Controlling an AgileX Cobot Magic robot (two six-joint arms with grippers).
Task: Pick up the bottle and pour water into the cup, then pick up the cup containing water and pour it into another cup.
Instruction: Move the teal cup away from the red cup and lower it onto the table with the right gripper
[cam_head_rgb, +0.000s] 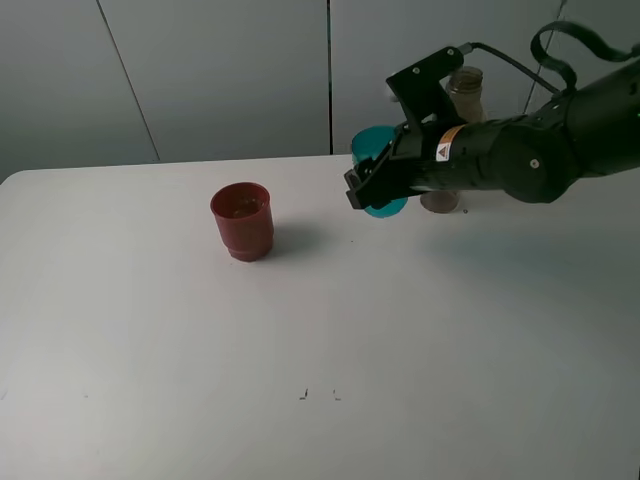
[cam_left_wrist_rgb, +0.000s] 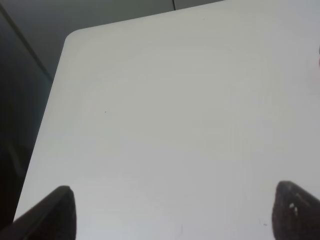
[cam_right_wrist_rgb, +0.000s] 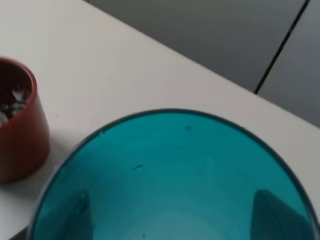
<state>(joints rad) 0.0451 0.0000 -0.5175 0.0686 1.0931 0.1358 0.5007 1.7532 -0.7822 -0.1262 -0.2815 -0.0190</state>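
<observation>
Over the worktop (cam_head_rgb: 150, 350), right hand (cam_head_rgb: 372, 192) is clamped on the teal cup (cam_head_rgb: 375, 150), lifted, right of the red cup (cam_head_rgb: 242, 220); bottle (cam_head_rgb: 452, 140) stands behind. Lower the teal cup to the worktop by the bottle, let go. Left hand (cam_left_wrist_rgb: 170, 212) spread wide, idle.

One bottle (cam_head_rgb: 464, 92), one teal cup (cam_head_rgb: 372, 148), one red cup (cam_head_rgb: 242, 220).
</observation>
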